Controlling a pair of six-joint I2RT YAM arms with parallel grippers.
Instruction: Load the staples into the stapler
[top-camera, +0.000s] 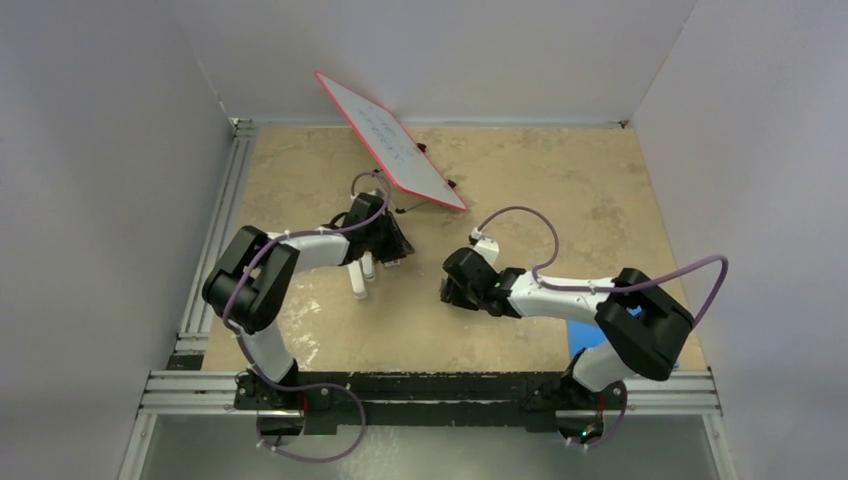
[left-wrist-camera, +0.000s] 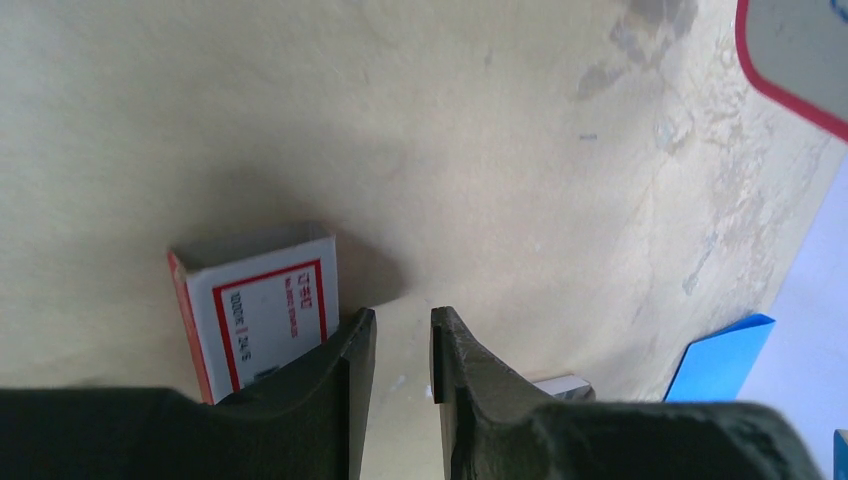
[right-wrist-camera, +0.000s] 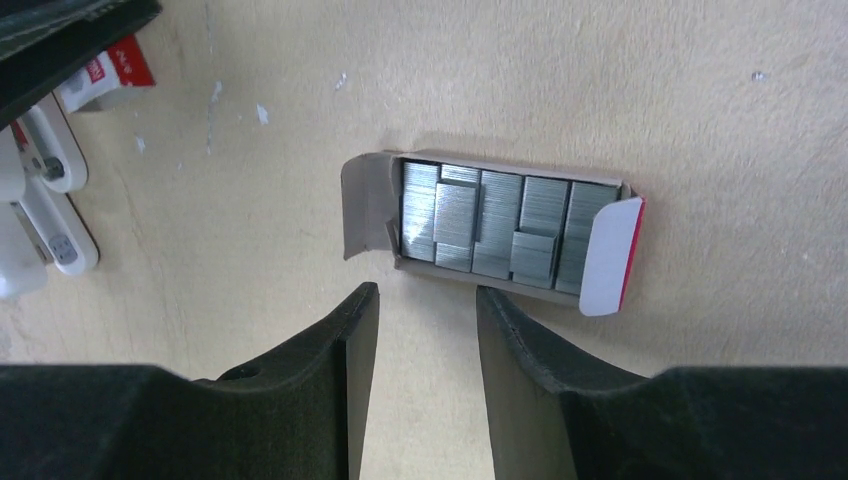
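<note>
- The staples (right-wrist-camera: 480, 220) sit in their open box (right-wrist-camera: 610, 255) on the table (right-wrist-camera: 600, 80), just beyond the right gripper (right-wrist-camera: 425, 293), touching neither finger.
- The box's long axis runs crosswise to those fingers.
- The right gripper is the nearer one, its jaws apart and empty.
- The left gripper (left-wrist-camera: 402, 315) has its jaws nearly together. Only bare table shows through the gap, and nothing is gripped.
- The stapler (right-wrist-camera: 60, 240) lies well left of the box, its 2 arms spread.
- The staples are grey metal strips in uneven lengths.
</note>
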